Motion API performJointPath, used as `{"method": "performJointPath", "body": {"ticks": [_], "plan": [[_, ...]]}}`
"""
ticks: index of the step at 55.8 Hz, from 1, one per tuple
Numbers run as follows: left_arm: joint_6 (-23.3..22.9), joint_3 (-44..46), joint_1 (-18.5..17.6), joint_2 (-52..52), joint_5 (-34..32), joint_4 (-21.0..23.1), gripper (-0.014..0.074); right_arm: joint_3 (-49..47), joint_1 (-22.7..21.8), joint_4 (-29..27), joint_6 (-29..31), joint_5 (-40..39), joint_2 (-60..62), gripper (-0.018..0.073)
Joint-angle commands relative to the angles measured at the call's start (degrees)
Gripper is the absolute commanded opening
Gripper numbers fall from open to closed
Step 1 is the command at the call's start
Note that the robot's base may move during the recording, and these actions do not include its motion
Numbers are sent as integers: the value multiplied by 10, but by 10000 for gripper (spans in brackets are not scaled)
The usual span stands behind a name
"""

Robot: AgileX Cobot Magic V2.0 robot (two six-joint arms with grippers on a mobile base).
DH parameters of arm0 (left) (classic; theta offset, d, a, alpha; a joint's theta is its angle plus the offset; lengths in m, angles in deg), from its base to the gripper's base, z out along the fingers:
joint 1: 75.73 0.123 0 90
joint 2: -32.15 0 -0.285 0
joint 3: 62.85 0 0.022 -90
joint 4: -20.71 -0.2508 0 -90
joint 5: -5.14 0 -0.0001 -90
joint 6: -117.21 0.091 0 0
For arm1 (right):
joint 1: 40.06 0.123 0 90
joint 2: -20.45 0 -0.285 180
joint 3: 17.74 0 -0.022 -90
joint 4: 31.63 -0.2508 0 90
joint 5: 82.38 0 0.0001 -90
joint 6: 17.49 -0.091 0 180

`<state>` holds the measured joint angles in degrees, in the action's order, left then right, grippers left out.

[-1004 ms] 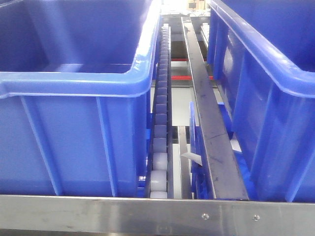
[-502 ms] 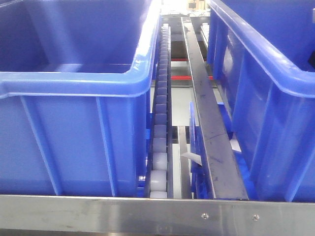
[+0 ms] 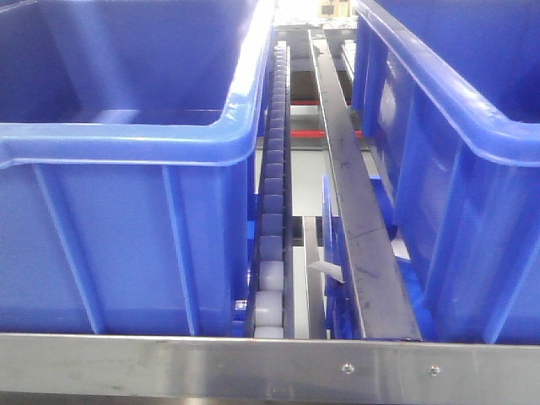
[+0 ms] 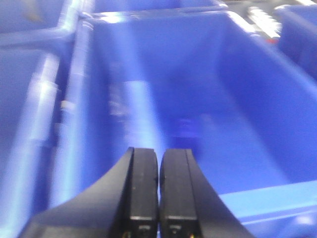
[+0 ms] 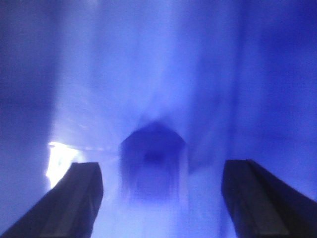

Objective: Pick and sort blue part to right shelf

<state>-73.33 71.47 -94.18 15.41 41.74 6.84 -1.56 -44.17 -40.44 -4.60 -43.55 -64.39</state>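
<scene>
Blue part (image 5: 154, 163): one piece, blurred, lying on the floor of a blue bin (image 5: 208, 74). Seen from the right wrist, it sits dead ahead of the right hand (image 5: 161, 198), centred in the gap between the two fingers (image 5: 81, 198), not touched. Pointed end faces away from the hand, so its long axis appears to run along the line of approach; the blur leaves this uncertain.

Right hand: fingers wide apart, empty, the nearer hand by far.

Left hand (image 4: 158, 193): fingers pressed together, holding nothing, above another bin (image 4: 237, 59); a faint dark object on its floor cannot be identified.

Front view: two bins (image 3: 126, 143), roller track (image 3: 272, 211) between; no part, no arm visible.
</scene>
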Motion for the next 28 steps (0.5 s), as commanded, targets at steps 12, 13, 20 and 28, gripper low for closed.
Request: {"method": "performJointPath", "body": {"ticks": [12,13,20,28], "plan": [[-34,4,-2,50,-1,-51,122,105,3,-6,15,-35,227,578],[-35,0,-2,51,-1,-52,122,116,3,-6,15,-35,239,563],[-41,-18,-2,51,-6,-46,122,185,3,-18,15,-33,355,362],[-41,-22,-2,51,-18,-46,122,248,3,-21,15,-32,475,96]]}}
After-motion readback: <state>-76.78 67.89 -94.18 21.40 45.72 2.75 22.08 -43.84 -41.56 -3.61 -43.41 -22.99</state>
